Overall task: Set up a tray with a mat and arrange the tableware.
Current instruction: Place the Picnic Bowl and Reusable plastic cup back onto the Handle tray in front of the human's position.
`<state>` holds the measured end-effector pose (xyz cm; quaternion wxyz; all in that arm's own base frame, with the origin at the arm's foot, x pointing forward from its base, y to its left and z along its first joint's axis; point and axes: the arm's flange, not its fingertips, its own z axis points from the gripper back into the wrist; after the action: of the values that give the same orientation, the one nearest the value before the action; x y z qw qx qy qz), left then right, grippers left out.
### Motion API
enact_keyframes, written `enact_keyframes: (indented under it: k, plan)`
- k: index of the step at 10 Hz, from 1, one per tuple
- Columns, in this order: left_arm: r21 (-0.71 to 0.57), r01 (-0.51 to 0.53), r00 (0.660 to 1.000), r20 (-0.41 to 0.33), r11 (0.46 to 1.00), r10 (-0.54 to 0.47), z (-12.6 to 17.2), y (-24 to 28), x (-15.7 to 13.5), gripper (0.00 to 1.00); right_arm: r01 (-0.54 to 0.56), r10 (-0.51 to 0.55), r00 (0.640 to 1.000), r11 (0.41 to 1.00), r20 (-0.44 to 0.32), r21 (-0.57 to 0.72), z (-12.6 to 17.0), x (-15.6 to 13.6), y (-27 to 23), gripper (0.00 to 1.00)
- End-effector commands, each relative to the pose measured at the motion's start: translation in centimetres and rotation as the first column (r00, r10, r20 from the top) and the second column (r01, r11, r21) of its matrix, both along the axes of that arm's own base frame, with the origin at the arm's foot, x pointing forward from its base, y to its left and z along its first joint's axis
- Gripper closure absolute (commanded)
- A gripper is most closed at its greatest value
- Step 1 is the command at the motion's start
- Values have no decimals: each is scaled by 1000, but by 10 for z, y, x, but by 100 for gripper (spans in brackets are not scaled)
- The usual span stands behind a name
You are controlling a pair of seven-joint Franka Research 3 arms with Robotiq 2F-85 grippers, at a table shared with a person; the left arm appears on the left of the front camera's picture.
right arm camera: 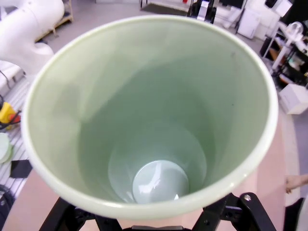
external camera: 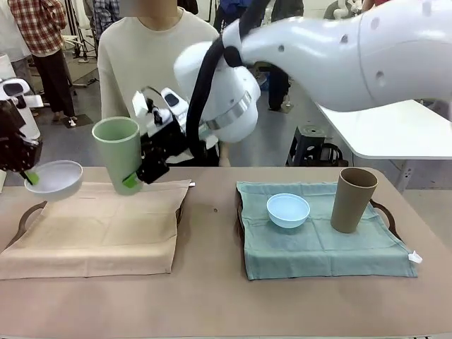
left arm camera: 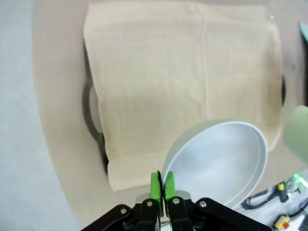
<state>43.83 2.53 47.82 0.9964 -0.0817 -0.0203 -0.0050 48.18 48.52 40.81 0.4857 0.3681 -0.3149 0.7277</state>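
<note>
My left gripper (external camera: 30, 176) hangs at the far left, shut on the rim of the white bowl (external camera: 55, 178), well above the left edge of the beige mat (external camera: 92, 229). In the left wrist view its green fingertips (left arm camera: 156, 185) pinch the rim of that bowl (left arm camera: 221, 161) over the mat (left arm camera: 183, 77). My right gripper (external camera: 129, 176) reaches across from the right and is shut on the pale green tumbler (external camera: 117, 152), held tilted above the beige mat's far side. The right wrist view looks straight down into the empty tumbler (right arm camera: 149, 115).
The beige mat covers a tray whose handle (external camera: 27, 213) shows at the left. On the right tray (external camera: 385, 212) a teal mat (external camera: 318, 247) carries a light blue bowl (external camera: 288, 210) and a tan tumbler (external camera: 353, 200). A person stands behind the table.
</note>
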Motion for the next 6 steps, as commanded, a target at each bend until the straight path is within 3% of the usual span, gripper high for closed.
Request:
enact_keyframes:
  k: [1,3,4,5,6]
  plan:
    - [-54,-5,1000,-6,999,5,-12,2,13,96,-19,25,994,998,-105,59,-34,5,1,20]
    - [-70,-1,1000,-15,998,-1,-31,-1,20,96,-5,12,985,999,-170,44,-56,10,4,20]
    - [-30,15,999,-31,999,-16,-31,-3,21,96,58,-65,981,997,-182,-46,-51,9,4,20]
    - [-41,-19,999,-37,999,17,-31,0,15,96,-10,13,990,1000,-142,22,-64,7,1,20]
    - [-41,-19,999,-37,999,17,-31,0,15,96,-10,13,990,1000,-142,22,-64,7,1,20]
